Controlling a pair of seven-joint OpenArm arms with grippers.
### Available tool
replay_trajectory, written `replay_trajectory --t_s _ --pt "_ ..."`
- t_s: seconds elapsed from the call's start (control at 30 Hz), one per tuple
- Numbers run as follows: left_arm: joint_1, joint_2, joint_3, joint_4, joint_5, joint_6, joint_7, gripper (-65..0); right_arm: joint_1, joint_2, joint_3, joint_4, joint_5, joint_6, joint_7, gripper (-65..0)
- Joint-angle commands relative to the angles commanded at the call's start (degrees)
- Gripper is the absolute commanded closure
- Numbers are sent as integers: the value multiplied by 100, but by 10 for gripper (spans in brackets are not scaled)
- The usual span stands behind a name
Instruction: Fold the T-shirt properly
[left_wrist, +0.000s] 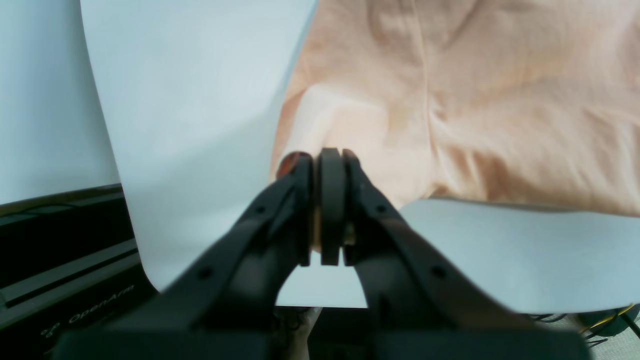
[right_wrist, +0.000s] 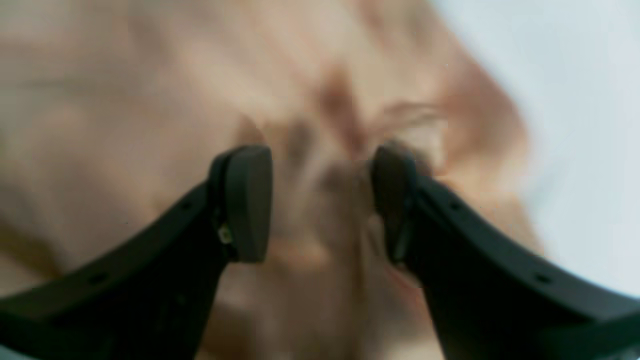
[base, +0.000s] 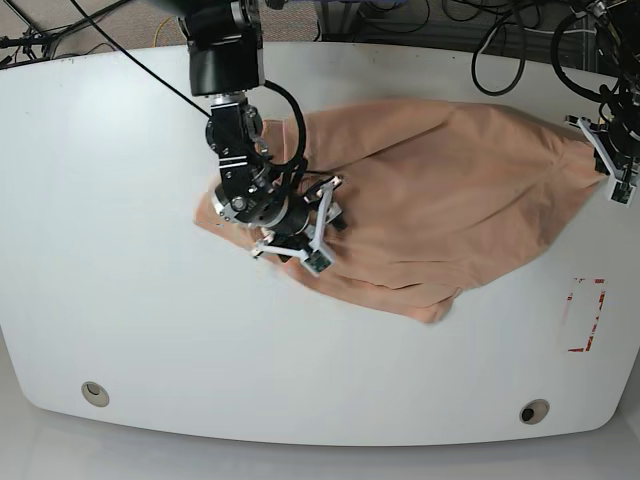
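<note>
- T-shirt (base: 440, 190) lies crumpled, not flat, on the white tabletop (base: 120, 330), spread from around the centre out to the right edge as the base view shows it; long axis runs roughly left-right across the table, sagging toward the front near the middle.
- Left gripper (left_wrist: 327, 200) sits at the tabletop's far right edge in the base view, jaws clenched on a corner of the T-shirt; a sliver of peach cloth shows between the pads in the left wrist view, and the rest of the cloth fans away ahead of it and to one side.
- Right gripper (right_wrist: 320, 200) is down on the opposite end of the T-shirt, left of table centre in the base view; jaws stand apart, released, with bunched cloth right between and under the fingertips. Right wrist view is blurred, so contact with the cloth cannot be told.
- Key relation: the two grippers sit at opposite ends of the shirt's long axis, well apart, cloth slack and wrinkled between them.
- Judgement: right arm is the nearer one for the loose left end; the next move likely needs it to close on that bunched fabric so the shirt can be pulled taut along its long axis.
- Risk: pinching several layers at the bunch.
</note>
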Motion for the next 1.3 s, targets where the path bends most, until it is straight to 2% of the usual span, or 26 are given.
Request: replay_trajectory --t_s 0.23,0.37,0.47,0.63,0.73,0.87,1.07,1.17,1.3 --pt "0 0 132 0 9 9 0 0 35 -26 0 -9 0 0 9 -190" --pt "0 0 141 0 9 9 0 0 105 -26 0 -9 0 0 9 -170" --pt "0 0 141 0 9 9 0 0 202 -18 0 -9 0 0 9 -187" --pt "0 0 149 0 9 9 0 0 448 0 62 -62 0 -35 9 -295" --pt "0 0 149 0 9 9 0 0 545 0 202 -70 0 -229 26 -373" --pt "0 0 149 -9 9 9 0 0 738 26 229 -308 0 -413 264 -428" --pt "0 0 149 -9 9 9 0 0 1011 229 229 -985 26 -475 457 -430" --pt "0 0 149 -9 9 9 0 0 1081 237 237 -1204 18 -466 475 -430" --pt "0 0 149 -9 9 9 0 0 1055 246 255 -1319 0 -466 730 -430"
